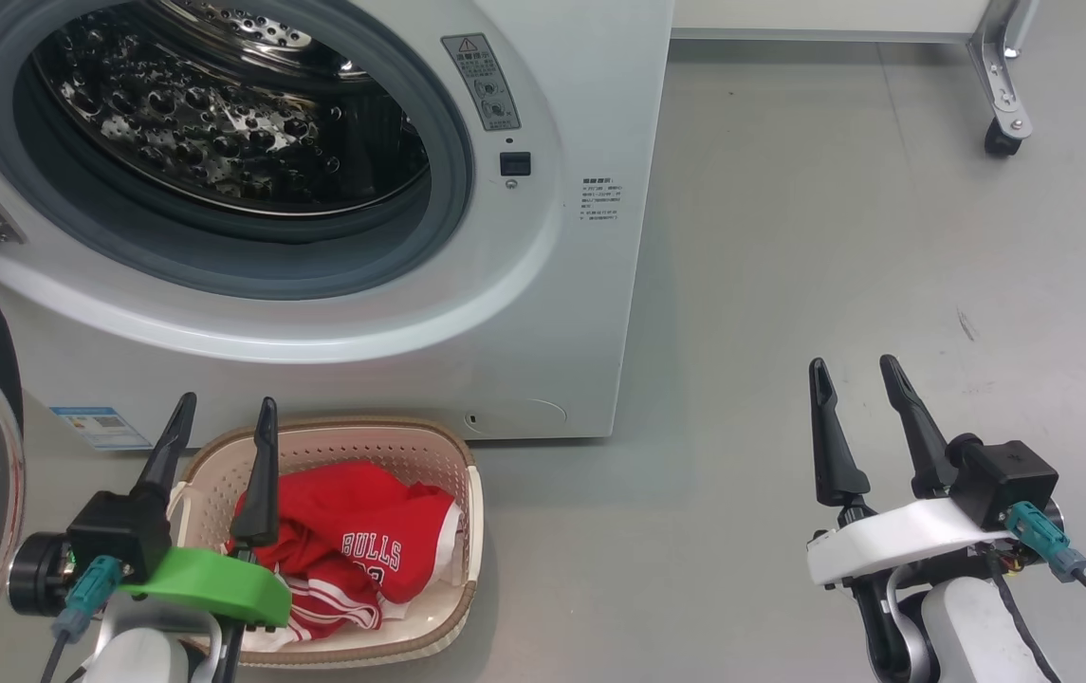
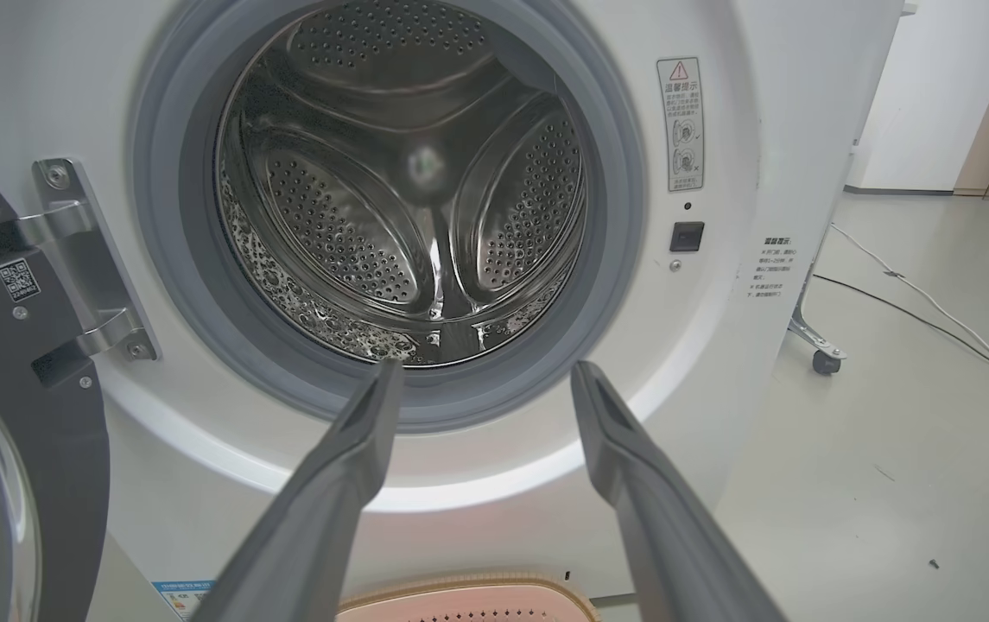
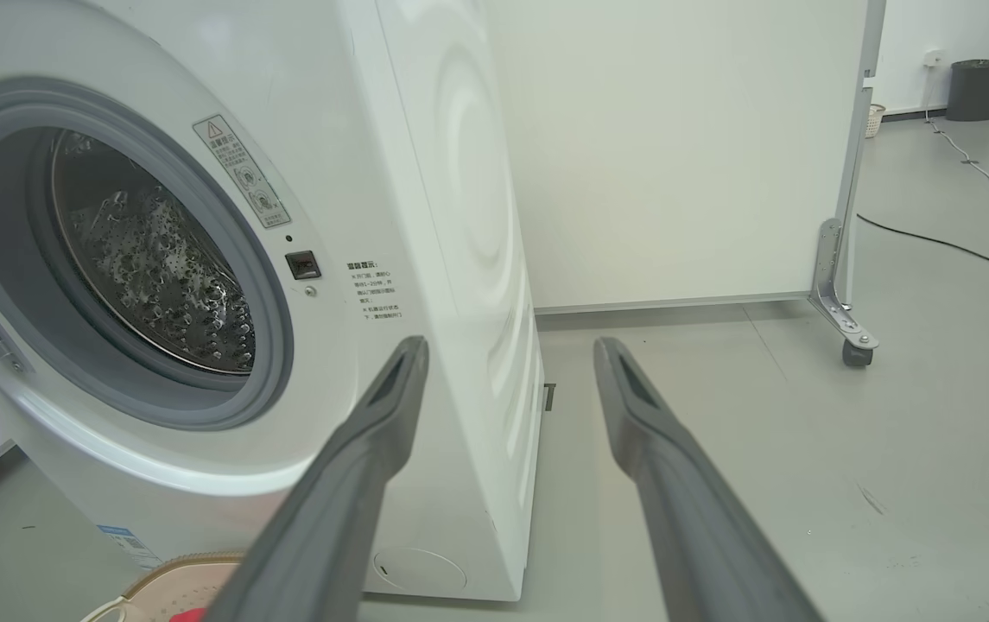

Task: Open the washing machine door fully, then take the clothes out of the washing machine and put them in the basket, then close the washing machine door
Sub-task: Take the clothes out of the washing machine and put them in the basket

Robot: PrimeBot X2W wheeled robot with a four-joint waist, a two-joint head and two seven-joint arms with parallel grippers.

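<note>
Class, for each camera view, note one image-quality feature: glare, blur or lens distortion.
Head view: bright glints on the drum. Left wrist view: the near fingers look soft, and a blurred bright patch sits at the drum's centre. Right wrist view: the wide lens bends the corner of the washing machine.

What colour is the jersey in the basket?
The jersey is red, white BULLS lettering, striped trim; head view shows it best.

"bulls" on the red jersey (image 1: 353, 545).
</note>
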